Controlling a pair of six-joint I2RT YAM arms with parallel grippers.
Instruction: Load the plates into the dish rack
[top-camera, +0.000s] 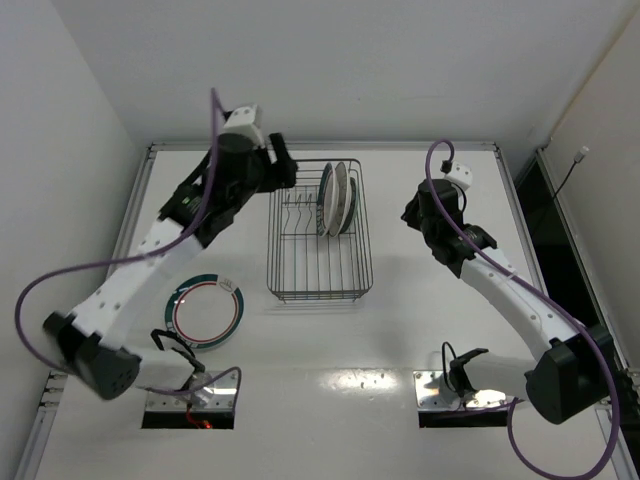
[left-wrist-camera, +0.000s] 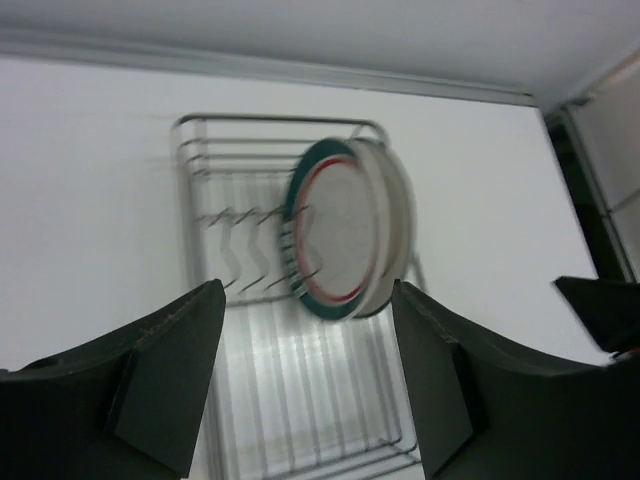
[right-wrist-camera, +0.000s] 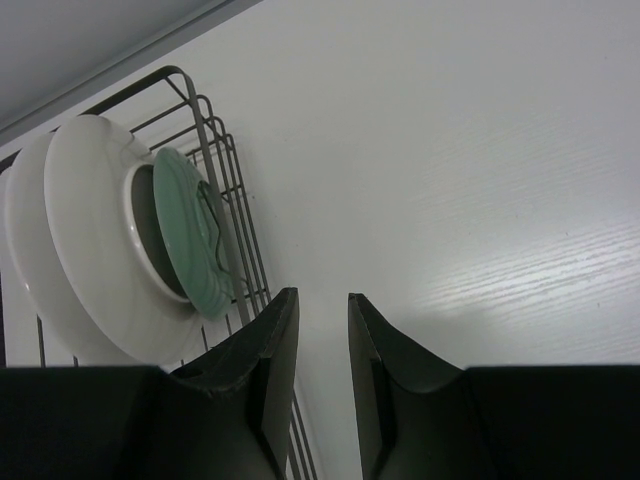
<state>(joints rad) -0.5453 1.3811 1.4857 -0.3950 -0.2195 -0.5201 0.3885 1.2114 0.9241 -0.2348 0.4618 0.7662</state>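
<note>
Dish rack (top-camera: 320, 296), left gripper (left-wrist-camera: 308, 290) spread wide over its corner — right gripper (right-wrist-camera: 320, 297) barely parted

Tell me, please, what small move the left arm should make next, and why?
Probably swing the left end effector toward the plate lying flat on the table near its base. It looks like the only plate outside the rack; the others stand upright inside, and the end effector is open and empty.
</note>
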